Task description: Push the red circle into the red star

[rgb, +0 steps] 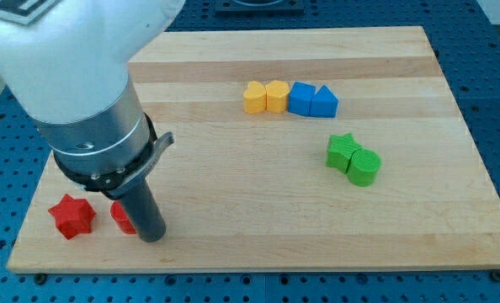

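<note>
- Arm: the white housing enters from the view's top left corner and descends steeply; a grey metal collar with a black clamp ring sits below it, and the dark rod runs down from that collar toward the view's bottom left part of the wooden board (233, 236).
- End effector: a plain rod, with no jaws to part or close. My tip (151, 238) stands on the board near its bottom edge, upright with a slight lean.
- Task block: the red circle (120, 218) lies directly at the view's left of the rod, touching it or very nearly so; contact cannot be confirmed.
- Target: the red star (71, 215) lies to the view's left of the red circle, near but with a narrow strip of board between them. Tip, circle and star form a rough line running right to left.
- Concealment: the rod and collar cover the right part of the red circle, so its round outline is only partly seen. The arm housing also masks the board's top left corner.
- Other blocks, well apart from the tip: a yellow block (254, 97) of unclear shape and a yellow hexagon (276, 95) touch, adjoining a blue cube (301, 98) and a blue triangle (324, 102) in one row near the view's top centre.
- A green star (343, 151) touches a green cylinder (364, 167) at the view's right.
</note>
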